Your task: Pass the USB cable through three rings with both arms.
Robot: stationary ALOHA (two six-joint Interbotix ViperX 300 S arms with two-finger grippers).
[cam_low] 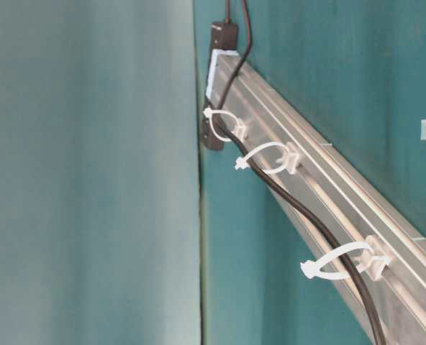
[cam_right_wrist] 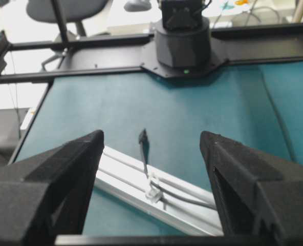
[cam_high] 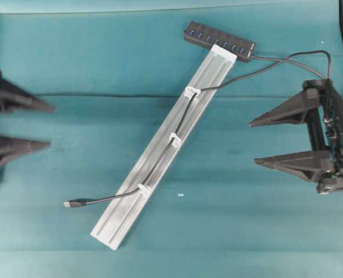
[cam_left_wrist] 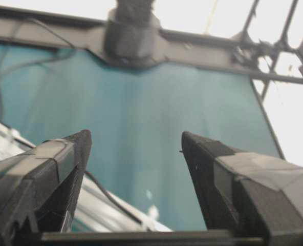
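Cable (cam_high: 160, 159) through all three rings (cam_high: 174, 139), along the slanted rail (cam_high: 131, 214) | plug (cam_high: 73, 203) toward left gripper (cam_high: 48, 126), nearer it | left gripper, right gripper (cam_high: 254, 143) both spread, empty

One USB cable (cam_high: 160, 159), three rings (cam_high: 175, 139), one rail (cam_high: 131, 211), one USB hub (cam_high: 219, 41), and two end effectors: left end effector (cam_high: 51, 125), right end effector (cam_high: 252, 143).

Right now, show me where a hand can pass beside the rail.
Bare cloth lies between the rail and the right tool, and between rail and left tool above the USB plug. Crowded: the hub end, where the USB cable loops.
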